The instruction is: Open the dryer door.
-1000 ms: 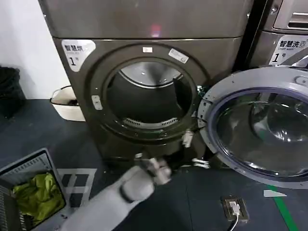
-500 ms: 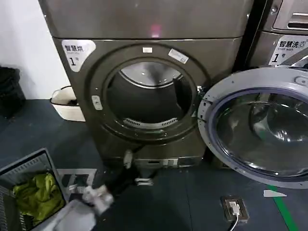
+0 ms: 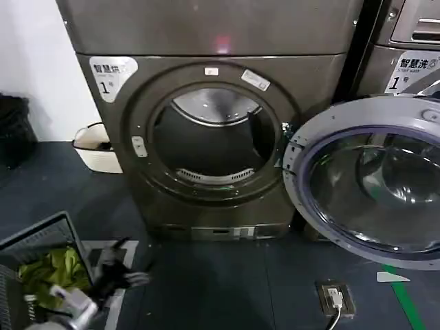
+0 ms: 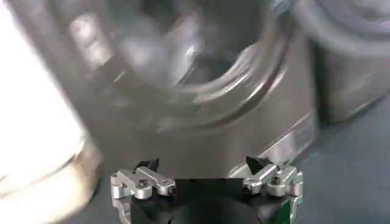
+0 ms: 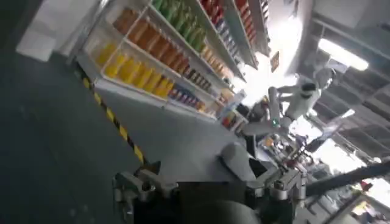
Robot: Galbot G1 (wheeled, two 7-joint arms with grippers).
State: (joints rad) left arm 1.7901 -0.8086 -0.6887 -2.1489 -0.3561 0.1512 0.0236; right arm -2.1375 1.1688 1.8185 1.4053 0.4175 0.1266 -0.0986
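The dryer door (image 3: 368, 180) hangs wide open, drum (image 3: 214, 141) exposed; label (image 3: 112, 71) reads "1". Left tool (image 3: 124, 267) spread wide, empty.

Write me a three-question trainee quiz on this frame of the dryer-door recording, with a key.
1. True or false: the dryer door is swung open to the robot's right of the drum opening.
2. Which gripper is low in the head view beside the laundry basket: (a) left, (b) right?
3. Fill in: the cloth in the basket is ____ in colour.

Key:
1. True; the door hangs open at the drum's right edge.
2. (a) the left gripper, open and holding nothing, well clear of the dryer.
3. Green, a yellowish shade.
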